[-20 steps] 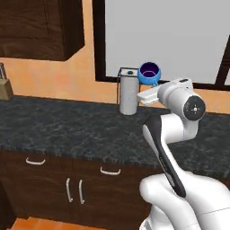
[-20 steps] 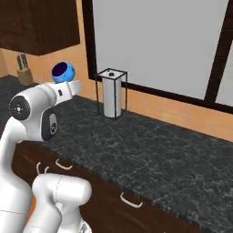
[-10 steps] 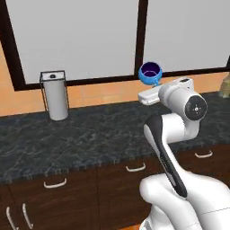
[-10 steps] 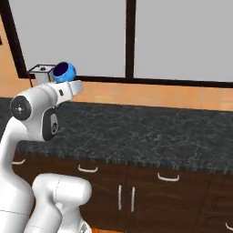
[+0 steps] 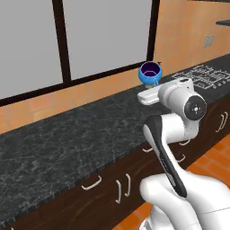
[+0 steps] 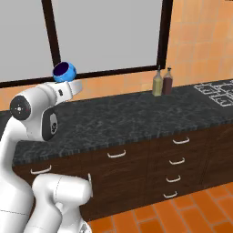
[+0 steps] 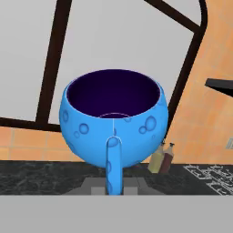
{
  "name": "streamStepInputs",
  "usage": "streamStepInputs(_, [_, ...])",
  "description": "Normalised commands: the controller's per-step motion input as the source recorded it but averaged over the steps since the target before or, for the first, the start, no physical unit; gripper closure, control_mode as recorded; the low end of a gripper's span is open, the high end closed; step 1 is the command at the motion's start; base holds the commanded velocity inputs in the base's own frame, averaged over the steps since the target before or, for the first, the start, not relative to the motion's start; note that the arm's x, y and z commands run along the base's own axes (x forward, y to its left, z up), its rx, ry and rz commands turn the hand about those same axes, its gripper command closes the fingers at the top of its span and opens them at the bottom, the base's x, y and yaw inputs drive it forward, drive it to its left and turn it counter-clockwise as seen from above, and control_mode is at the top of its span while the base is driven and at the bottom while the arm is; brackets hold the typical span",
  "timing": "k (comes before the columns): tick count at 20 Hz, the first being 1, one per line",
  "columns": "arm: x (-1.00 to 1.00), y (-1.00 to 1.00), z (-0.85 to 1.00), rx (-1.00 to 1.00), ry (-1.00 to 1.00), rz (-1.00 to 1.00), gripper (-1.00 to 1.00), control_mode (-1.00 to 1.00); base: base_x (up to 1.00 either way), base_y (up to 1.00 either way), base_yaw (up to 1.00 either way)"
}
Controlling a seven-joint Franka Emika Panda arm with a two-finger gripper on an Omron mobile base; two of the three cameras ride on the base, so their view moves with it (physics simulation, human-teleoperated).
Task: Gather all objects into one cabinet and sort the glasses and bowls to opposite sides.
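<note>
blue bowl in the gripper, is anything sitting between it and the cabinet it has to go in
Cannot say: the cabinet is not in these views. The blue bowl is held in the gripper, above the black counter. Nothing touches or crowds it; two bottles stand apart down the counter.

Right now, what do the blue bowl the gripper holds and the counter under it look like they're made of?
The round bright-blue bowl looks like glazed ceramic: smooth, with darker speckles and a navy inside. The dark counter looks like polished stone, black with pale veining; both are rendered, so this is a guess.
</note>
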Motion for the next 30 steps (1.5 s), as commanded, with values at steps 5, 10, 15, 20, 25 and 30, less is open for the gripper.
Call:
streamStepInputs(5, [0.0,0.0,0.0,0.0,0.0,0.0,1.0,1.0,-0.08,-0.5,-0.69])
streamStepInputs(10, [0.0,0.0,0.0,0.0,0.0,0.0,1.0,1.0,-0.04,-0.57,-0.69])
streamStepInputs(15, [0.0,0.0,0.0,0.0,0.0,0.0,1.0,1.0,0.0,-0.54,-0.69])
streamStepInputs(20, [0.0,0.0,0.0,0.0,0.0,0.0,1.0,1.0,0.2,-0.38,-0.59])
streamStepInputs(25, [0.0,0.0,0.0,0.0,0.0,0.0,1.0,1.0,0.67,-0.14,-0.4])
streamStepInputs(30, [0.0,0.0,0.0,0.0,0.0,0.0,1.0,1.0,0.93,0.0,-0.3])
